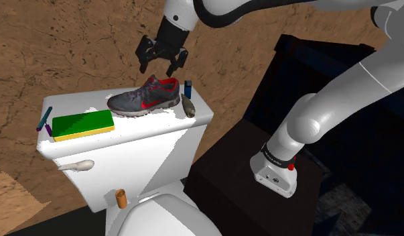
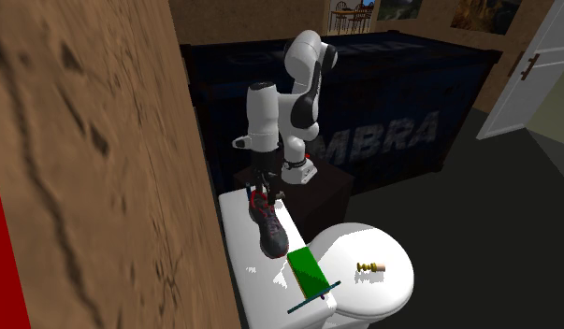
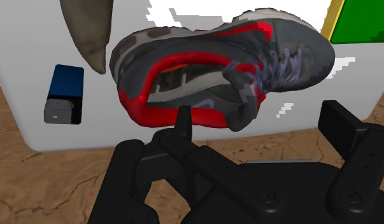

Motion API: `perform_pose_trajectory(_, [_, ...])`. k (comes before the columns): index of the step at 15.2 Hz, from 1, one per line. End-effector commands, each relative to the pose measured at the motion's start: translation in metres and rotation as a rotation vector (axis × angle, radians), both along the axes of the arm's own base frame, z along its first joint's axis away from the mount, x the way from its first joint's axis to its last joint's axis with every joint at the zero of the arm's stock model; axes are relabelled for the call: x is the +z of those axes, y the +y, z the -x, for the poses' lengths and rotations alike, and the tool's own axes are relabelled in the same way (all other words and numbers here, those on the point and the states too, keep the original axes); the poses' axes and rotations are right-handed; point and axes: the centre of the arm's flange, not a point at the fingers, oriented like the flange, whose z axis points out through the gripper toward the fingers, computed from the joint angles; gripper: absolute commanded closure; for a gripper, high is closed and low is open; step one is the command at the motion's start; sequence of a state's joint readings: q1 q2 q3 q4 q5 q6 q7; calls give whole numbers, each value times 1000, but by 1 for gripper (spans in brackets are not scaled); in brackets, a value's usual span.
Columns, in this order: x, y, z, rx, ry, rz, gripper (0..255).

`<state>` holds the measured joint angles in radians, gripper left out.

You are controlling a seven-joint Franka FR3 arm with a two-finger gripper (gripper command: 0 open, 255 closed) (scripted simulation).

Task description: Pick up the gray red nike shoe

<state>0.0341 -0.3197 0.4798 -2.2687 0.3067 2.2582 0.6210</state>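
- The gripper (image 1: 159, 67) hangs above the heel end of the shoe (image 1: 143, 98) and does not touch it; its two black fingers stand wide apart with nothing between them
- The shoe is dark grey with red trim and a red mark on its side; it sits on its sole on the white toilet tank lid (image 1: 157, 122), toe toward the shoulder view's left
- In the wrist view the shoe (image 3: 216, 70) lies beyond the fingers (image 3: 342, 130), its red-rimmed opening facing the camera; the gripper (image 3: 235, 135) is clear of it
- A green block (image 1: 83, 124) with a yellow edge lies on the lid just past the toe; pens (image 1: 44, 119) lie at the lid's far end beyond the block
- A small blue box (image 1: 187, 86) and a grey cone-shaped thing (image 1: 188, 105) lie just beside the heel
- In the second exterior view the gripper (image 2: 264, 190) is over the end of the shoe (image 2: 270, 227) nearer the arm; the green block (image 2: 308, 271) lies past the toe
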Motion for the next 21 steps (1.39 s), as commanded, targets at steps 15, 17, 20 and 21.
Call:
perform_pose_trajectory(15, [-28,3,0,-2,-1,-1,255])
perform_pose_trajectory(17, [-24,2,0,-2,-1,-1,255])
perform_pose_trajectory(20, [-8,2,0,-2,-1,-1,255])
perform_pose_trajectory(21, [-2,2,0,-2,-1,-1,255])
